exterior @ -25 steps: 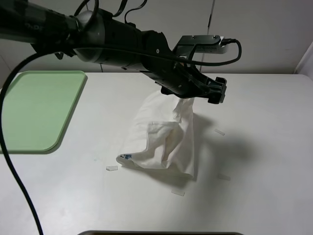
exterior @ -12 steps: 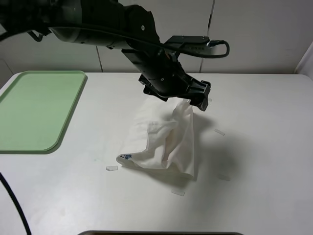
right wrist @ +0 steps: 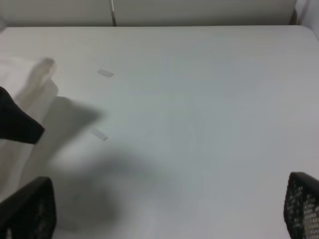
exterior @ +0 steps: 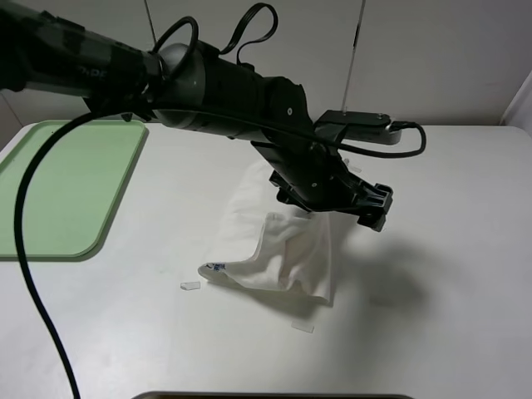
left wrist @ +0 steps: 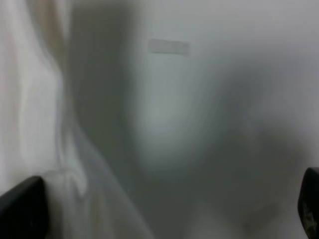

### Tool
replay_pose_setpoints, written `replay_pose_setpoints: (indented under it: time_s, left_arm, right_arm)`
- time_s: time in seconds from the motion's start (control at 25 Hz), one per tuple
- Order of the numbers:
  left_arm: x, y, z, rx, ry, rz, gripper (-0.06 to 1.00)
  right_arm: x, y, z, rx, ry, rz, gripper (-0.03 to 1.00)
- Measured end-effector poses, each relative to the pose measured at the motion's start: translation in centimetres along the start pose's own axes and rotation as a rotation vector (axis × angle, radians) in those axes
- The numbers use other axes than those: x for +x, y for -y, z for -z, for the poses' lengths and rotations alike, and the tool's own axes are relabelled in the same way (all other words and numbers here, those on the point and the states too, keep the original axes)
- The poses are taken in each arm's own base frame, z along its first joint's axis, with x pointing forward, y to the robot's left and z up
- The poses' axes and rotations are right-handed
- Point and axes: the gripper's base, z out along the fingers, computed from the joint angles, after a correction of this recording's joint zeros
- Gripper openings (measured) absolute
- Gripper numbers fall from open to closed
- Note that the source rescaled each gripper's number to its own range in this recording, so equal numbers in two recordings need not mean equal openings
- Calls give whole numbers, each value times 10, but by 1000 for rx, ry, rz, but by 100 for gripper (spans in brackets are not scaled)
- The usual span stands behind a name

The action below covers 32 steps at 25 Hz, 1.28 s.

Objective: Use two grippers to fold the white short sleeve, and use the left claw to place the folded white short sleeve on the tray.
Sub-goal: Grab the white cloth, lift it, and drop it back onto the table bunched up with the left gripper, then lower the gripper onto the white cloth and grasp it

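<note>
The white short sleeve [exterior: 278, 245] lies crumpled in a heap at the middle of the table, its small blue logo [exterior: 216, 267] at the front left edge. My left arm reaches across it from the left. My left gripper [exterior: 374, 204] hangs low just right of the heap's top. In the left wrist view the left gripper [left wrist: 167, 204] is open, with white fabric [left wrist: 35, 99] beside one finger and bare table between the tips. My right gripper [right wrist: 164, 206] is open over bare table, right of the white short sleeve [right wrist: 25, 94]. The pale-green tray [exterior: 66, 183] sits at the far left.
Small paper scraps [exterior: 190, 285] [exterior: 303, 327] lie on the table in front of the shirt, and others [right wrist: 105, 73] [right wrist: 98, 134] to its right. The left arm's black cable [exterior: 33, 274] loops down over the table's left side. A dark edge [exterior: 274, 396] shows at the table's front.
My left arm swung, and its gripper has come down. The fabric that rose toward the gripper has slumped lower onto the heap.
</note>
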Motion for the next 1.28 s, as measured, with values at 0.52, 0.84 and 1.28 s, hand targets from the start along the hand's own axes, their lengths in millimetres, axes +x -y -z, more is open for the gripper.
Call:
replay_pose_setpoints:
  time_s: [0.52, 0.84, 1.28]
  left_arm:
    - [-13, 34, 14, 69, -13, -45, 100]
    - [-34, 11, 69, 31, -37, -55, 100]
    - [-29, -85, 120, -149, -229, 68, 100]
  right_arm:
    - [0, 0, 0, -2, 0, -1, 100]
    - [0, -1, 0, -6, 0, -3, 100]
    - [0, -1, 0, -6, -1, -3, 100]
